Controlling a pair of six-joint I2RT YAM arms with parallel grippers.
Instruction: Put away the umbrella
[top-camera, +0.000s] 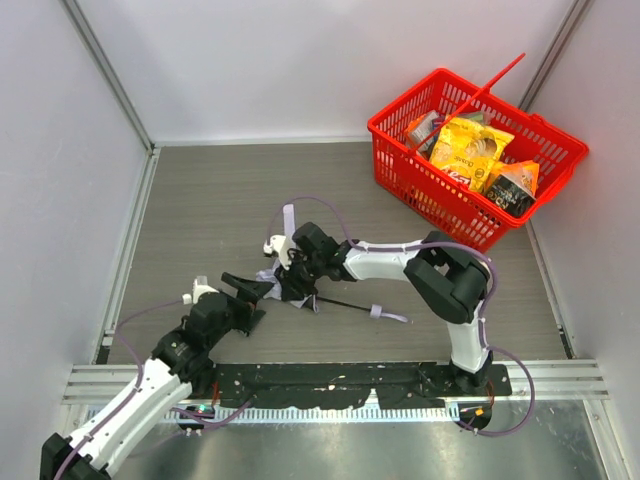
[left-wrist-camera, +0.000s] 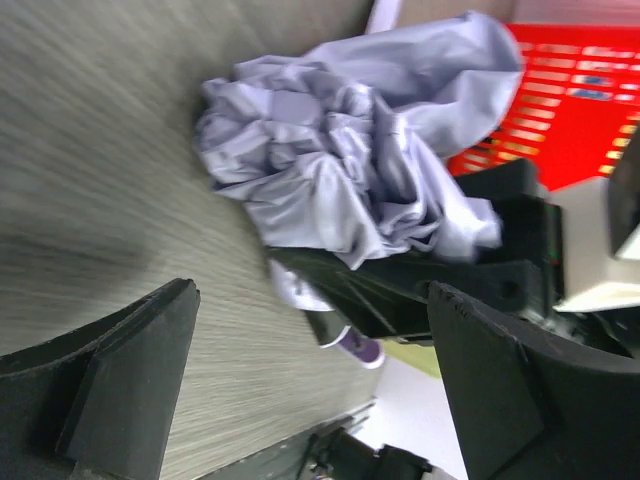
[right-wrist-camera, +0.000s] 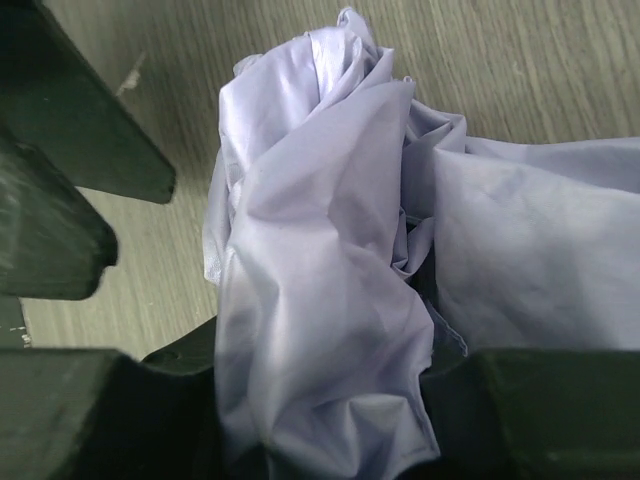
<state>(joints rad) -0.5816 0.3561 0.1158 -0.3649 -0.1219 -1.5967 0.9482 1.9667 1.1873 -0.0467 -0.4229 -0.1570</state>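
The bench (top-camera: 200, 210) lies bare across its left and far parts, leaving open passage there. Mid-bench the way is blocked by the right tool (top-camera: 285, 280), clamped on the umbrella (left-wrist-camera: 340, 170), with the left tool (top-camera: 262, 300), jaws spread, just beside the bunched fabric. The red basket (top-camera: 420, 190), filled with snack bags (top-camera: 470, 150), takes up the far right corner beside the walls.

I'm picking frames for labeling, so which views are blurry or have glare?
Top external: sharp, evenly lit, mild sheen on the metal sheet at the near edge. Left wrist: table grain smeared, red basket blurred. Right wrist: umbrella folds crisp, no glare.
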